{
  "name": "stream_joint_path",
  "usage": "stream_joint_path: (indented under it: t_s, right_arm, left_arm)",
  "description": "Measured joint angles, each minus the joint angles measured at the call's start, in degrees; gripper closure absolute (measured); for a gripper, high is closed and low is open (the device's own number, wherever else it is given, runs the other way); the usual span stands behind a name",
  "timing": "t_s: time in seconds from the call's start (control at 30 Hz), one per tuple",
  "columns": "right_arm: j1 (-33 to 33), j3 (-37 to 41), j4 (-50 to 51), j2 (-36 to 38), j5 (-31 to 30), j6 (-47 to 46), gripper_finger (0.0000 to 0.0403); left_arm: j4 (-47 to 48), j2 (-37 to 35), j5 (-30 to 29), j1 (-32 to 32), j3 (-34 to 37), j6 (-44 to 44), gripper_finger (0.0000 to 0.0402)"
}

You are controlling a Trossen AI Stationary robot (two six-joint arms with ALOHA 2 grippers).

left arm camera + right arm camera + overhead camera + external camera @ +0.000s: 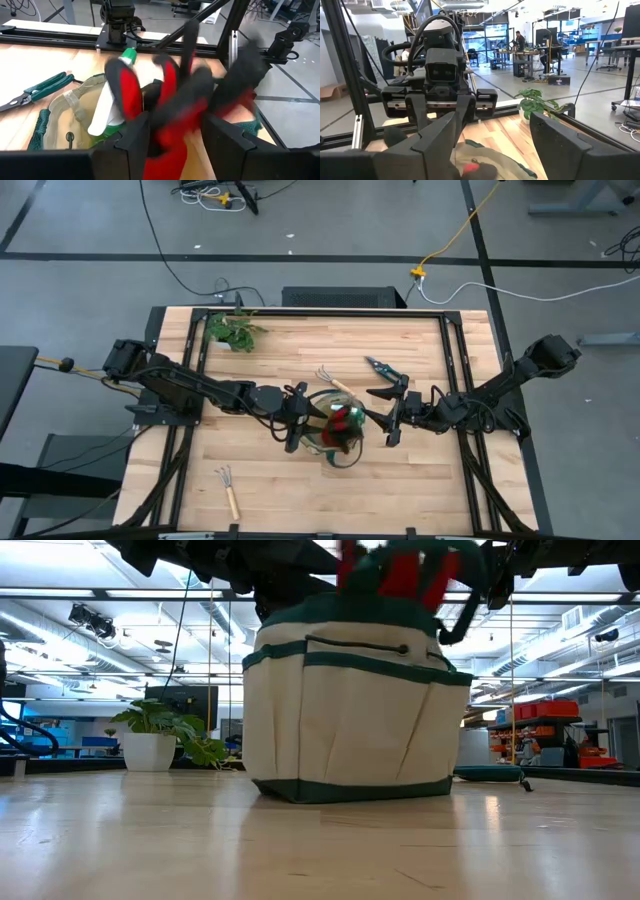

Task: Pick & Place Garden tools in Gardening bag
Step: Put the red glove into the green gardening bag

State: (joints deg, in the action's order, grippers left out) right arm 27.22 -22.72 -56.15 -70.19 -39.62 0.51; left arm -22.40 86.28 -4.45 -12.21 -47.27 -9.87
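Observation:
The cream gardening bag (335, 430) with green trim (350, 710) stands on the table's middle. The red-and-black gloves (172, 107) stick up out of its mouth, between the fingers of my open left gripper (177, 142), which is at the bag's left rim (298, 422). A white-handled green piece (104, 112) stands inside the bag. My right gripper (392, 418) hangs open at the bag's right rim with nothing between its fingers (495, 145). One rake (333, 380) and the pruning shears (385, 367) lie just beyond the bag. A second rake (228, 488) lies near the front left. My left gripper's fingers (135, 137) stand part open, level, on either side of the gloves' red cuff end (165, 150), coming from the table's left. The gloves are blurred; whether a finger touches them, I cannot tell.
A leafy plant in a white pot (235, 330) stands at the far left of the table. Black frame rails (460, 380) run along the table's sides and far edge. Bare wood lies along the near edge to the right of the second rake.

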Motion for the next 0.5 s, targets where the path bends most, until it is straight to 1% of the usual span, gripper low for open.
stream_joint_path:
  t_s: [0.4, 0.5]
  right_arm:
    - [0.0, 0.0, 0.01, 0.0, -0.01, 0.0, 0.0145]
    - [0.0, 0.0, 0.01, 0.0, 0.0, 0.02, 0.0145]
  left_arm:
    - [-0.19, 0.0, -0.02, 0.0, 0.0, 0.27, 0.0223]
    - [-0.56, -0.26, -0.15, 0.0, 0.0, 2.57, 0.0223]
